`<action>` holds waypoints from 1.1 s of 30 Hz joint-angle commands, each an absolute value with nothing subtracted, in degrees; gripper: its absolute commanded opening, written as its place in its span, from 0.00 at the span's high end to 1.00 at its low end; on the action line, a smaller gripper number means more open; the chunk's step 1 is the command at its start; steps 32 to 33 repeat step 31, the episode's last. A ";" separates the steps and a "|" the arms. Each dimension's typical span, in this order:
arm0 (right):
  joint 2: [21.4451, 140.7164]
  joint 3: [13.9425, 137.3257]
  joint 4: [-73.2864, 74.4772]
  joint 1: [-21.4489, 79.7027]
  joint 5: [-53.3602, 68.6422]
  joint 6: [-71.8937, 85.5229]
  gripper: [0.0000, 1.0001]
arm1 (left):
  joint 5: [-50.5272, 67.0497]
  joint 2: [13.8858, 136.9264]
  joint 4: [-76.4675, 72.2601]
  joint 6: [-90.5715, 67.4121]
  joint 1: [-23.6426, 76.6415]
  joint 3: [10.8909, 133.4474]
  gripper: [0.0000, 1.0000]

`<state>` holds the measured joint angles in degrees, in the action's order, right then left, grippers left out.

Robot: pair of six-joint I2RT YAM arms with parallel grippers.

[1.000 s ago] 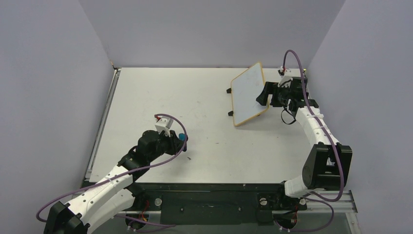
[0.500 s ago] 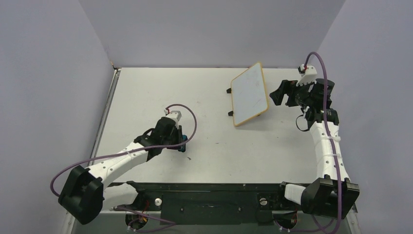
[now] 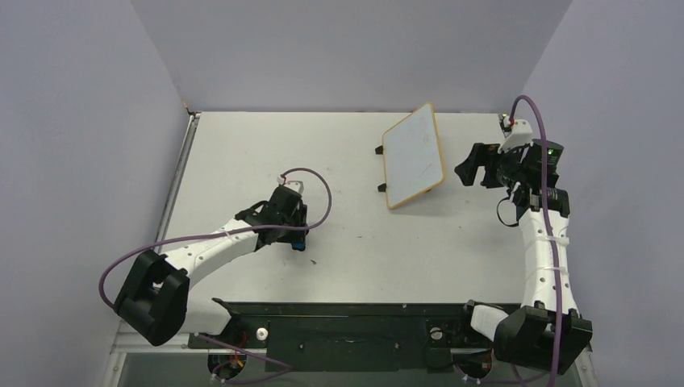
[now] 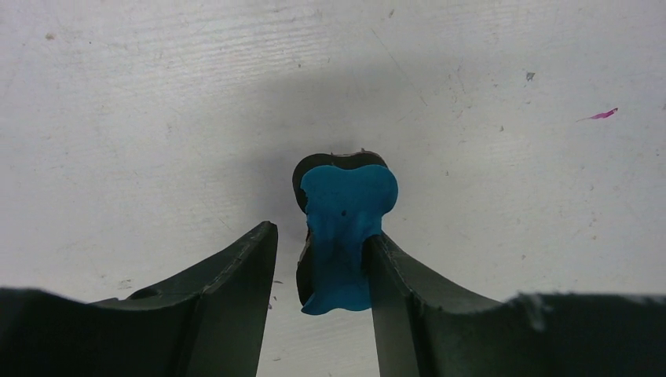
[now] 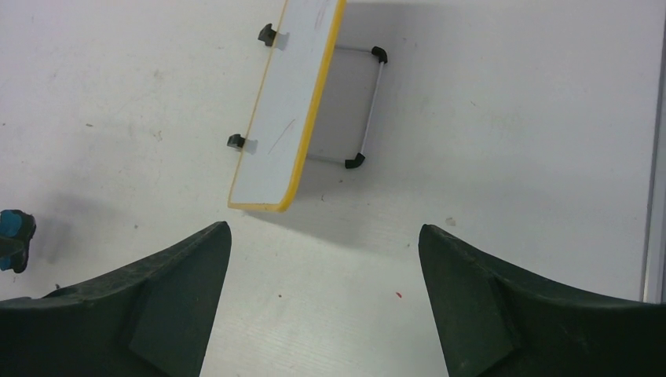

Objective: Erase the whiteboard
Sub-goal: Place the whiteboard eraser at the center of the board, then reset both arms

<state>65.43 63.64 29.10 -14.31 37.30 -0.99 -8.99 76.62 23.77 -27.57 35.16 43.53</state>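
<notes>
The whiteboard (image 3: 414, 156) is standing tilted on its black feet on the table (image 3: 323, 153), its wooden-framed face leaning away from the right tool (image 3: 474, 165). That tool is hovering just right of the whiteboard without touching it, its jaws spreading wide and gripping nothing. From the right wrist the whiteboard is showing at a slant, its top corner running out of the picture. A couple of faint red strokes are showing there, too thin to read. Well to the whiteboard's left, nearer the arm bases, the left tool (image 4: 320, 234) is standing partly open around a blue-and-black eraser (image 4: 345, 212). One finger is touching the eraser, and the other is leaving a gap. From above, the wrist is hiding most of this.
</notes>
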 commanded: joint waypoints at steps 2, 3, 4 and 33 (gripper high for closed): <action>61.70 65.21 31.74 -14.83 33.32 -3.68 0.15 | -7.88 74.83 24.32 -25.56 33.29 46.88 0.55; 60.84 64.77 31.84 -14.84 33.27 -4.28 0.15 | -6.91 74.85 24.20 -25.48 33.04 46.85 0.54; 60.52 64.60 31.87 -14.85 33.17 -4.43 0.15 | -6.45 74.78 24.37 -25.44 32.96 46.89 0.53; 53.22 58.02 24.70 -15.37 22.47 9.23 0.12 | -1.45 50.06 25.61 -25.84 19.94 47.67 0.42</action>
